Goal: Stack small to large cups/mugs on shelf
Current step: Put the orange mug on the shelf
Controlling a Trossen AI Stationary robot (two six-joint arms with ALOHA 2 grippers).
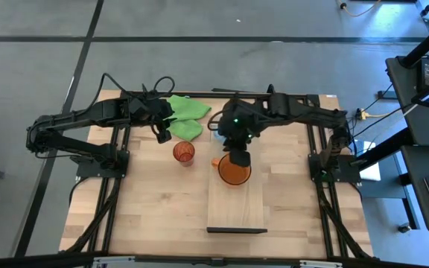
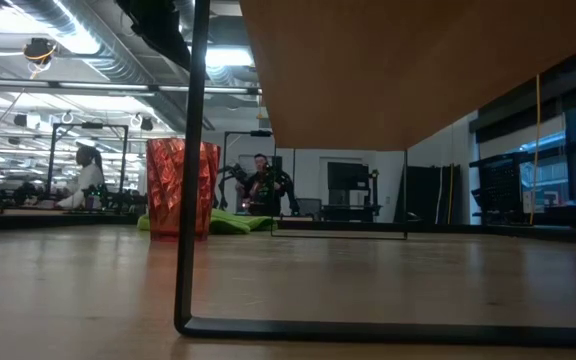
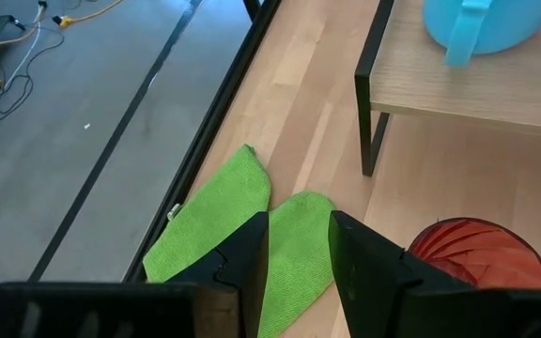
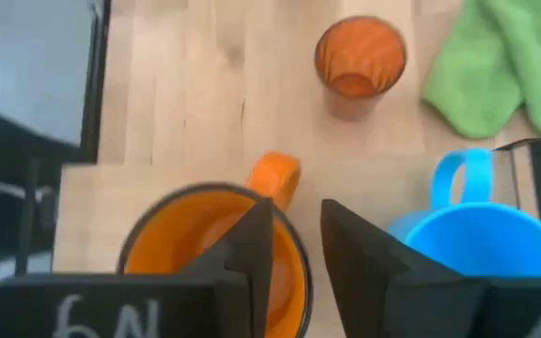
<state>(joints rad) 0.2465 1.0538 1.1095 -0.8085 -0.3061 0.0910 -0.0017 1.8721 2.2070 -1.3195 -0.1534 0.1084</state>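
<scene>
Orange mug (image 1: 234,172): set on the shelf (image 1: 237,212), centre of the high view, handle pointing to picture-left. Right gripper (image 1: 239,158) is held directly over its upper rim; in the right wrist view one finger appears inside the rim and one outside, a narrow gap between, grip not confirmed. Blue mug (image 4: 468,235): seen just beside it on the shelf. Red cup (image 1: 184,152): on the table at centre-left, nearest the left gripper (image 1: 164,134), which is narrowly parted, holding nothing, above the green cloth (image 1: 187,116).

Orange mug (image 1: 234,171), lt-blue mug (image 4: 477,239), ribbed red cup (image 1: 184,152), green cloth (image 1: 187,115), pale wood shelf (image 1: 235,205)
</scene>
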